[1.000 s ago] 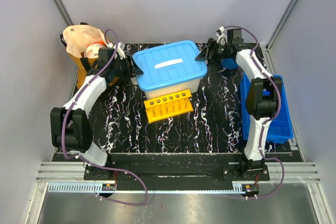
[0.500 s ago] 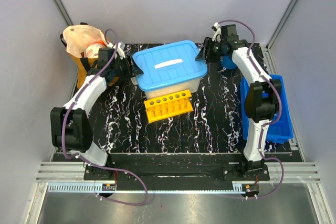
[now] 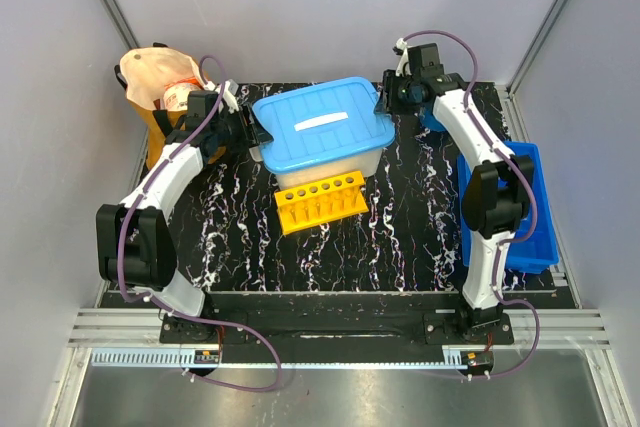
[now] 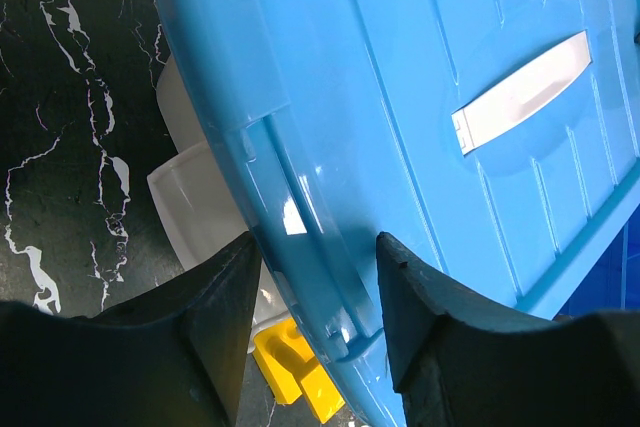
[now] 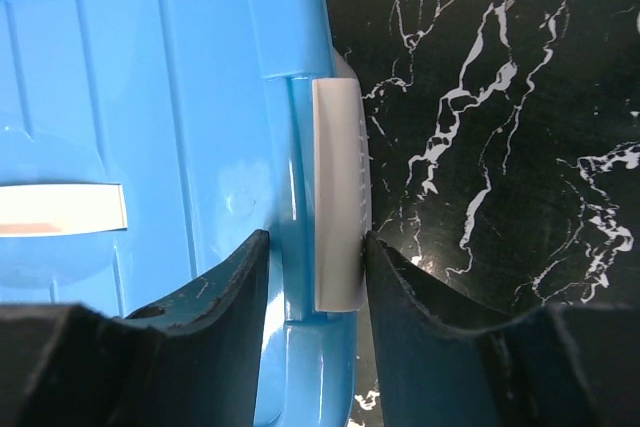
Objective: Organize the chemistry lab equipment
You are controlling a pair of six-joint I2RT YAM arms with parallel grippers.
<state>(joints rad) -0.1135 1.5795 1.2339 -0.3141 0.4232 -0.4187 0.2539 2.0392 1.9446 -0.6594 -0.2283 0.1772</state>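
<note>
With my left hand clamped on one end of the blue lid and my right hand pinching its white latch, I brace the storage box between them, seemingly for unlatching, while the yellow test-tube rack sits nearer me than both hands.

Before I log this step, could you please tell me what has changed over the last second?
The right gripper turned and partly closed at the box's right end, where its jaws now straddle the grey latch; a firm grip is not clear. The left gripper stayed at the blue lid's left edge. Box, yellow rack, blue bin and bag did not move.
</note>
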